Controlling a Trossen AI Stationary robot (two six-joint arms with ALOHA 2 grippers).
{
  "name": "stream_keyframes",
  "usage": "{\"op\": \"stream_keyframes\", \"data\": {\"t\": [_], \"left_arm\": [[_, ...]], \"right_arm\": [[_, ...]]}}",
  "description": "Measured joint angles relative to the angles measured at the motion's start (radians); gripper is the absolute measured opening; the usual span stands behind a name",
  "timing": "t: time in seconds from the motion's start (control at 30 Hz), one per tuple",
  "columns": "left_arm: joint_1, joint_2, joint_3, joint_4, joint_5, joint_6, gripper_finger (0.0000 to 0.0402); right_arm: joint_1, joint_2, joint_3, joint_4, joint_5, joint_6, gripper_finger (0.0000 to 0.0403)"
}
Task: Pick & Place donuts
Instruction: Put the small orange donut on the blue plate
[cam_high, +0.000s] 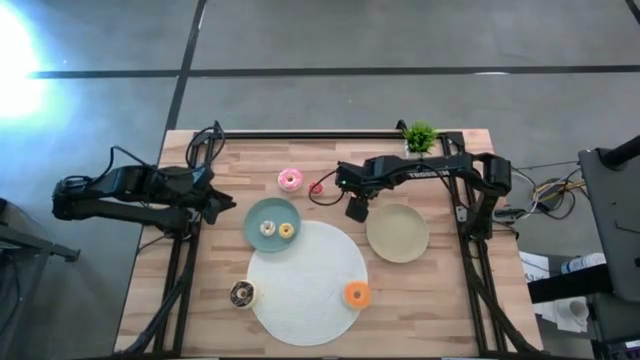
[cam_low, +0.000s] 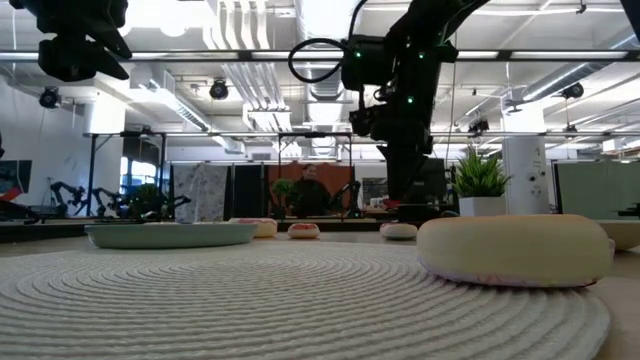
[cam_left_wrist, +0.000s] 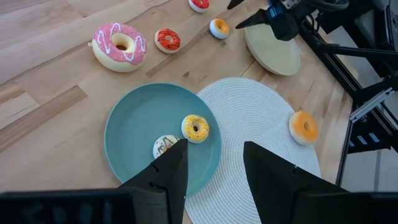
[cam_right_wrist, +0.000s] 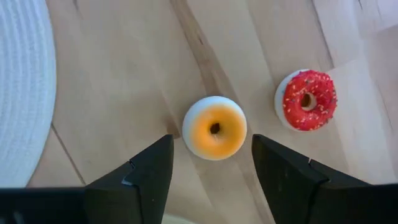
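My right gripper (cam_high: 357, 210) (cam_right_wrist: 211, 165) is open and hovers over the wood between the teal plate (cam_high: 258, 212) and the beige plate (cam_high: 397, 232). A tiny orange donut (cam_right_wrist: 214, 127) lies flat on the table just ahead of its fingertips, and a tiny red donut (cam_right_wrist: 306, 100) lies beside that. My left gripper (cam_high: 228, 203) (cam_left_wrist: 214, 168) is open, raised at the teal plate's left edge. Two tiny donuts (cam_left_wrist: 196, 128) (cam_left_wrist: 165, 146) lie on that plate. The pink-frosted donut (cam_high: 290, 179) rests on the wood. The dark brown donut (cam_high: 242, 293) and the orange donut (cam_high: 356, 294) sit at the white mat's edges.
The big white round mat (cam_high: 308, 300) covers the table's near middle. Another tiny red-orange donut (cam_left_wrist: 167, 40) lies near the pink one. A small potted plant (cam_high: 420, 135) stands at the far edge. Black frame rails run down both table sides. A person shows far off in the room (cam_low: 310, 190).
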Motion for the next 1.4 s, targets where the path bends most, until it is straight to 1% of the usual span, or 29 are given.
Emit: {"op": "stream_keyframes", "data": {"t": [0.13, 0.27, 0.73, 0.93, 1.03, 1.2, 1.3, 1.4], "left_arm": [[0.0, 0.0, 0.0, 0.0, 0.0, 0.0, 0.0129], [0.0, 0.0, 0.0, 0.0, 0.0, 0.0, 0.0129], [0.0, 0.0, 0.0, 0.0, 0.0, 0.0, 0.0129], [0.0, 0.0, 0.0, 0.0, 0.0, 0.0, 0.0129], [0.0, 0.0, 0.0, 0.0, 0.0, 0.0, 0.0129], [0.0, 0.0, 0.0, 0.0, 0.0, 0.0, 0.0129], [0.0, 0.0, 0.0, 0.0, 0.0, 0.0, 0.0129], [0.0, 0.0, 0.0, 0.0, 0.0, 0.0, 0.0129]], "right_arm": [[-0.001, 0.0, -0.002, -0.001, 0.0, -0.008, 0.0207], [0.001, 0.0, -0.018, 0.005, -0.001, -0.07, 0.0207], [0.005, 0.0, -0.071, 0.018, -0.005, -0.411, 0.0207], [0.007, 0.0, -0.078, 0.078, -0.079, -0.552, 0.0207], [0.01, 0.004, -0.083, 0.103, -0.079, -0.562, 0.0207], [0.009, 0.046, -0.104, 0.099, -0.079, -0.553, 0.0203], [0.02, 0.048, -0.105, 0.086, -0.069, -0.496, 0.0195], [0.029, 0.044, -0.108, 0.089, -0.03, -0.441, 0.0186]]}}
